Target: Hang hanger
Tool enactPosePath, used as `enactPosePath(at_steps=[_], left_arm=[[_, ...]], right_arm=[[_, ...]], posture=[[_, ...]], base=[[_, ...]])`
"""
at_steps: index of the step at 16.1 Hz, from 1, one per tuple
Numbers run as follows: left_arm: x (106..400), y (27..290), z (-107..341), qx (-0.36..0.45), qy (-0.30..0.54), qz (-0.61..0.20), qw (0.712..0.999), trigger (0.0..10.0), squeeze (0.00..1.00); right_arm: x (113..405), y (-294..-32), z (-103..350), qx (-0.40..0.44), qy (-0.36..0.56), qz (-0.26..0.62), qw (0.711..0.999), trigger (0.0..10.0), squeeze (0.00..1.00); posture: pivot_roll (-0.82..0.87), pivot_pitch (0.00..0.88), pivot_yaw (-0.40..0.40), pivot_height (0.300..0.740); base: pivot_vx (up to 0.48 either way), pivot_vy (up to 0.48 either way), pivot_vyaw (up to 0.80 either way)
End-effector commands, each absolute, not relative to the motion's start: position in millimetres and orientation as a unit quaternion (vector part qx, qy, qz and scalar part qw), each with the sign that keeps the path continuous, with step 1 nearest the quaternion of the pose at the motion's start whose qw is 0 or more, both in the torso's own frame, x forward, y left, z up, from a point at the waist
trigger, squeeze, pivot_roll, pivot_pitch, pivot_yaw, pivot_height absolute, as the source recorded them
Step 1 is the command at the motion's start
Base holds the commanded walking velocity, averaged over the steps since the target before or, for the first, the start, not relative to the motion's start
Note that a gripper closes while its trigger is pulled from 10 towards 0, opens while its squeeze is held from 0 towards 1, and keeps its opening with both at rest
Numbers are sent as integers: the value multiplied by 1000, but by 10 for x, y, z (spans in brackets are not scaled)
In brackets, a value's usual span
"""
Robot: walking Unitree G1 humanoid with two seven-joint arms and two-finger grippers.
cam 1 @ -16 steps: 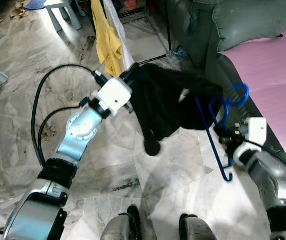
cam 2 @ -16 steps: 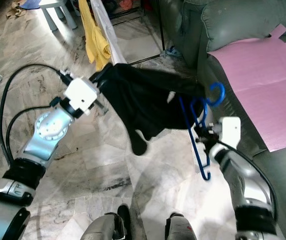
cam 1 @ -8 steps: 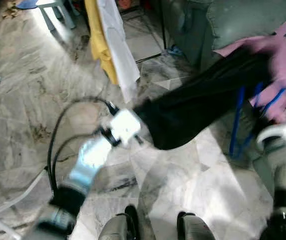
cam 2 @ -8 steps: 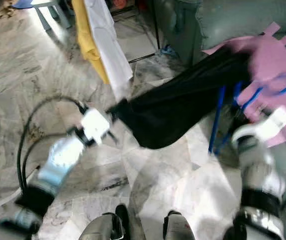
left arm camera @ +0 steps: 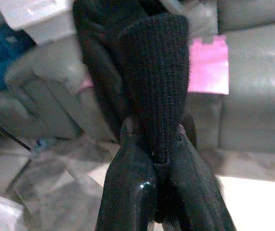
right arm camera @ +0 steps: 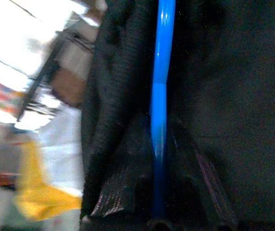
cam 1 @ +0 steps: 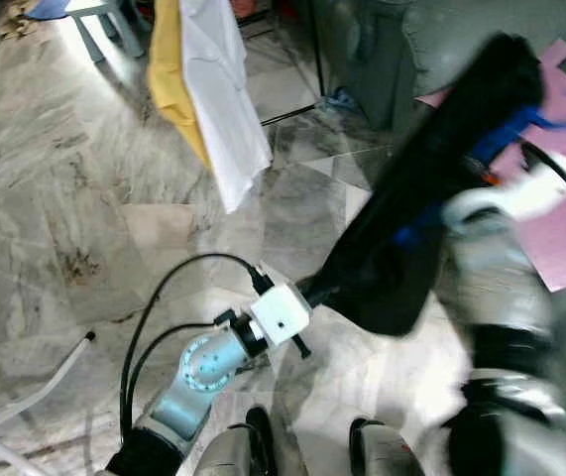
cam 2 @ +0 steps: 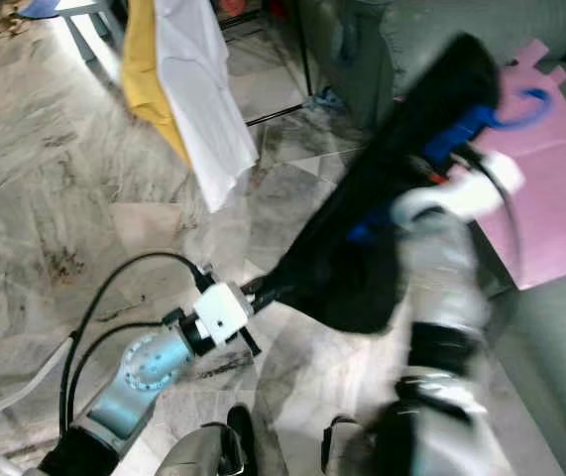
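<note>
Black garment (left arm camera: 154,72) pinched by left gripper (left arm camera: 152,144) — right gripper (right arm camera: 160,211) clamps hanger (right arm camera: 160,62).

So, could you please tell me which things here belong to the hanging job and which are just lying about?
Job in hand:
blue plastic hanger, held by the right gripper
black knitted garment, pinched by the left gripper

Lying about:
yellow cloth
white cloth
pink sheet on grey sofa
</note>
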State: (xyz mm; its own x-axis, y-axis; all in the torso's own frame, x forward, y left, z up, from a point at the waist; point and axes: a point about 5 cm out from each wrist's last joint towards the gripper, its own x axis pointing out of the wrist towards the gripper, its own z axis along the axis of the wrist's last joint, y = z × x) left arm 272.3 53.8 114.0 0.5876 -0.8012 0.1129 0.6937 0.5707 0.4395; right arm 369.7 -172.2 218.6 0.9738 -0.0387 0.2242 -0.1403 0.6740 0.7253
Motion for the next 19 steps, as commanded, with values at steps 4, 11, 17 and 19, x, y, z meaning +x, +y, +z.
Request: enactPosePath(at_steps=[4,11,17,19], left_arm=[[2697,507,1102,210,-145,-455,853,10000,0],[2699,306,1051,212,-141,-468,846,10000,0],[2681,267,1038,203,-140,-464,851,10000,0],[2677,256,1007,193,-130,-467,853,10000,0]], right_arm=[[3556,-1255,2345,201,-157,107,961,10000,0],[3527,-1188,2375,128,-183,112,968,10000,0],[3475,-1222,2254,91,-181,117,972,10000,0],[3484,-1282,2248,60,-198,109,972,10000,0]], posture=[[-124,282,127,740],[-128,268,119,740],[-128,253,104,740],[-123,246,100,740]], base=[[0,0,0],[0,0,0],[0,0,0],[0,0,0]])
